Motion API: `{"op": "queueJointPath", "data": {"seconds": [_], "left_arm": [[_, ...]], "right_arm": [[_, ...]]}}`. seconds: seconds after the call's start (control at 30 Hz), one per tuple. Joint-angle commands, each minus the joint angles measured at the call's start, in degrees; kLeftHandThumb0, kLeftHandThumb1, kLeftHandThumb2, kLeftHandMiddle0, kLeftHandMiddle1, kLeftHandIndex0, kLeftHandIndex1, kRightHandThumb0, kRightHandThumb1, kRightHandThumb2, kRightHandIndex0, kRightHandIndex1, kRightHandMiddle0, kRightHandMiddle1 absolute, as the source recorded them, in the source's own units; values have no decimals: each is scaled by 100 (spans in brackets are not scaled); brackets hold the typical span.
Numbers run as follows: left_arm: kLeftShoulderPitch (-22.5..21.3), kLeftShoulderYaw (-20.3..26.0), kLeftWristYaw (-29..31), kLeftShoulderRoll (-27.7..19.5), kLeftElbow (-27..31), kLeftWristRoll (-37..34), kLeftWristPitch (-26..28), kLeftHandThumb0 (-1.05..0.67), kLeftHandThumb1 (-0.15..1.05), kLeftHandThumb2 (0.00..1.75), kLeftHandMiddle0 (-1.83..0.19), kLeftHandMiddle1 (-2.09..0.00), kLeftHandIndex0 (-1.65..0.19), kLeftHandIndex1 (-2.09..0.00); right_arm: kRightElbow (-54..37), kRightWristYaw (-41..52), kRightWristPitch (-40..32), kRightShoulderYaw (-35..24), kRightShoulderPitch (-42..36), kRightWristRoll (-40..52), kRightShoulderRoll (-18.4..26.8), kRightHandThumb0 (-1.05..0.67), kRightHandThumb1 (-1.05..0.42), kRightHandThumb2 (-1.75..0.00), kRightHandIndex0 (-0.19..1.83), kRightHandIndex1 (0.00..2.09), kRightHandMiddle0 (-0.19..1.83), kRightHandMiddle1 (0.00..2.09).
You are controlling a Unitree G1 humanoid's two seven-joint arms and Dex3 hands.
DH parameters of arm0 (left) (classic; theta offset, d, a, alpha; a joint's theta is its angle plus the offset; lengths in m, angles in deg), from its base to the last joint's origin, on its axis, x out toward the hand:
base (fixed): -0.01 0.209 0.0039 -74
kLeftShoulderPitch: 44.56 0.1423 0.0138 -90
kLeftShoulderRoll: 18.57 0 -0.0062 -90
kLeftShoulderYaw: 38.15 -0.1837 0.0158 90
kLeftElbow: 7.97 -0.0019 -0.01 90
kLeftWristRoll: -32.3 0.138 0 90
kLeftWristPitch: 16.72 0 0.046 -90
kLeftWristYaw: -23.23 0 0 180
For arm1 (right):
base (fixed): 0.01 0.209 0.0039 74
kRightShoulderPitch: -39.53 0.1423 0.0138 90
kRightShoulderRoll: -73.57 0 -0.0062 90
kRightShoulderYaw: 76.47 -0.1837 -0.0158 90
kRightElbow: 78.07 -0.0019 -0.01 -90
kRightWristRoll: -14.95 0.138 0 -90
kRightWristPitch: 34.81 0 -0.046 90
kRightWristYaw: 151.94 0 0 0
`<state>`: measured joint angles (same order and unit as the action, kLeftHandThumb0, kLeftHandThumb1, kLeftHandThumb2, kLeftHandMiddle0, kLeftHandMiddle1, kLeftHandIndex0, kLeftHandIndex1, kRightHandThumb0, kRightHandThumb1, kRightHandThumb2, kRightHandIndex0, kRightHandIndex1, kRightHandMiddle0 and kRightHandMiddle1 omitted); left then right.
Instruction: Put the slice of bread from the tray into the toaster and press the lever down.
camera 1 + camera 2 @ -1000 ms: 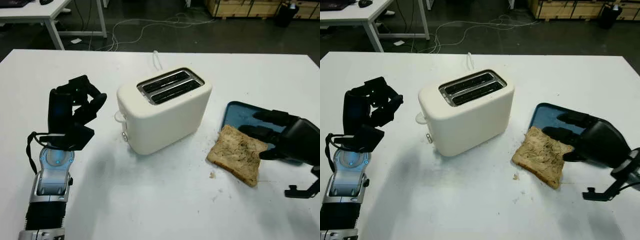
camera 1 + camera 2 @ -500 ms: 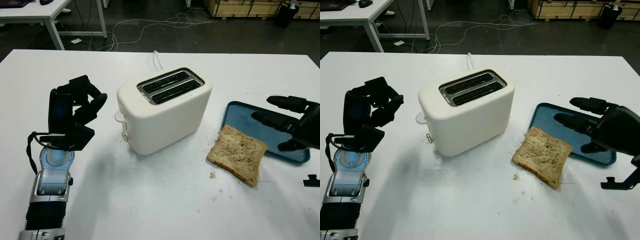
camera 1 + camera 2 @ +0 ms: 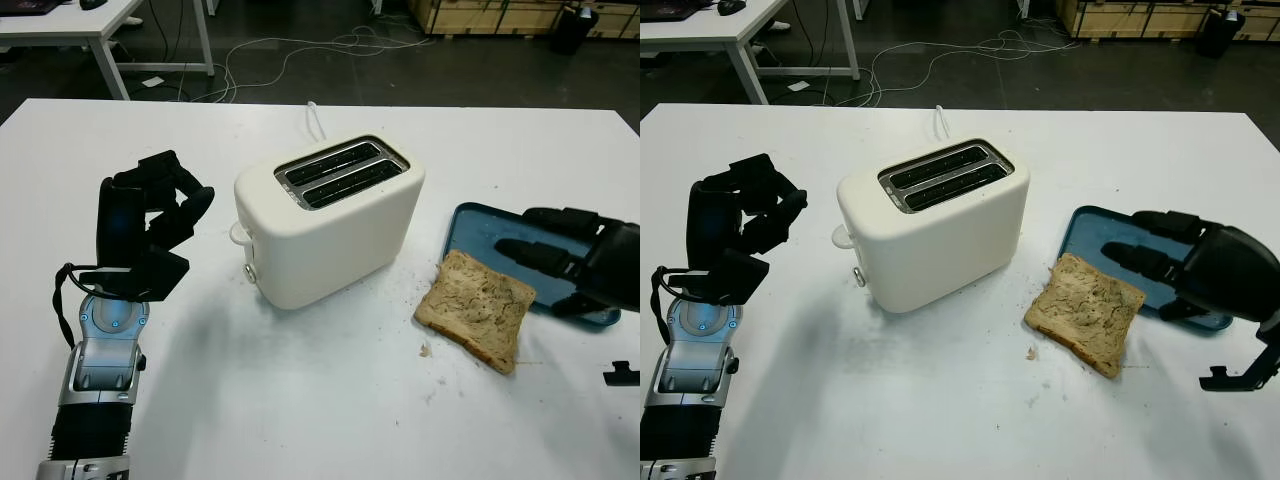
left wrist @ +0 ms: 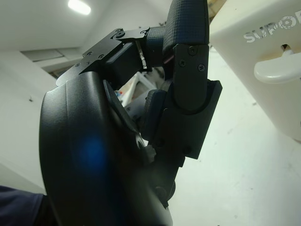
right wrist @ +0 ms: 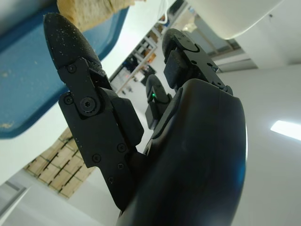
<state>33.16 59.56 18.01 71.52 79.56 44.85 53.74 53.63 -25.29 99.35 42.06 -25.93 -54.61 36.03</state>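
Right black robot hand [image 3: 1180, 265] hovers over the blue rectangular tray [image 3: 1095, 232], empty, fingers extended toward the brown bread slice [image 3: 1085, 311] lying half off the tray's near corner beside the cream two-slot toaster [image 3: 933, 222].

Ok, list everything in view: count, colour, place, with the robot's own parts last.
toaster: one, cream, middle of the white table, slots empty.
lever: one, cream, on the toaster's end facing the left hand, up.
slice of bread: one, brown, on the table, one edge overlapping the tray.
tray: one, blue, right of the toaster.
crumbs: several, brown, around the bread.
cord: one, white, behind the toaster.
left hand: one, black, raised left of the toaster, curled, holding nothing.
right hand: one, black, open, over the tray beside the bread.
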Motion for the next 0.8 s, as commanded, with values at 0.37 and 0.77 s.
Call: {"op": "queueJointPath", "data": {"seconds": [0.37, 0.77], "left_arm": [[-11, 30, -26, -79, -100, 33, -130, -81, 92, 39, -129, -162, -107, -151], [-7, 41, -14, -90, -126, -7, -223, -81, 92, 39, -129, -163, -106, -151]], "right_arm": [[240, -325, 103, 450, -39, -245, -61, -80, -76, -1, 40, 1, 41, 1], [1032, -1860, -730, 1133, 64, -878, -543, -62, -80, -1, 45, 3, 48, 2]]}}
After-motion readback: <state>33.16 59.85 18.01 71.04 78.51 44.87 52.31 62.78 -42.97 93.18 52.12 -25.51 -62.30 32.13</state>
